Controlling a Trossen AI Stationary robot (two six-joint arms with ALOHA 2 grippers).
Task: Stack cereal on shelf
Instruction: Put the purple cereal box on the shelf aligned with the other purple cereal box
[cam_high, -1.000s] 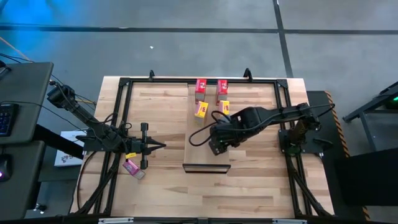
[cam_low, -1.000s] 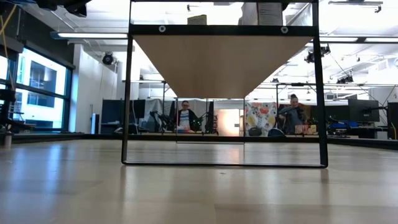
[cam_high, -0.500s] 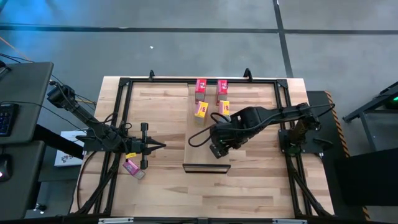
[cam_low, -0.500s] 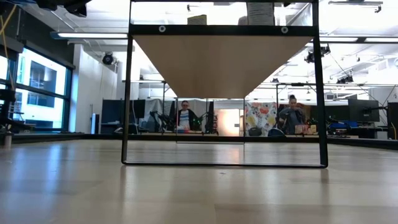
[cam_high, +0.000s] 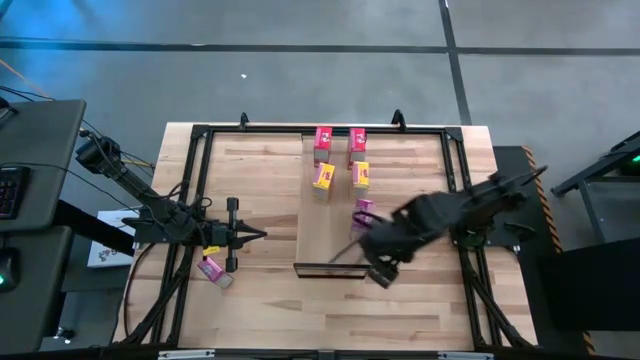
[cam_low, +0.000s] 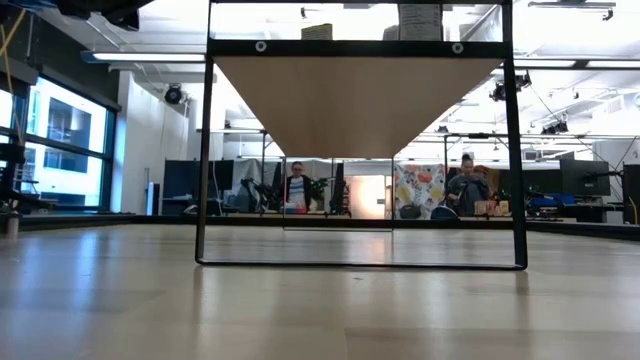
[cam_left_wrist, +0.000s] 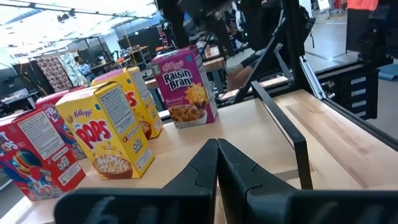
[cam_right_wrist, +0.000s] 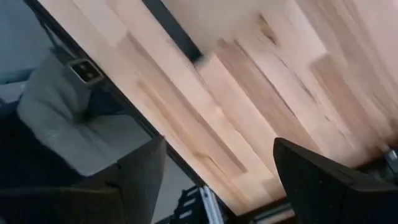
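A magenta cereal box (cam_high: 362, 211) is being left standing on the shelf (cam_high: 322, 222), just beside the released right gripper (cam_high: 381, 272). The left gripper (cam_high: 252, 235) is being kept clenched, well apart, near another pink box (cam_high: 212, 270).

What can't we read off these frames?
- Right gripper: motion-blurred in the high view, so its exact pose is unclear.
- Pink cereal box: partly hidden under the right arm in the high view.
- Boxes on the shelf: the low view sees mostly its underside.
- People in the low view: too small to make out.
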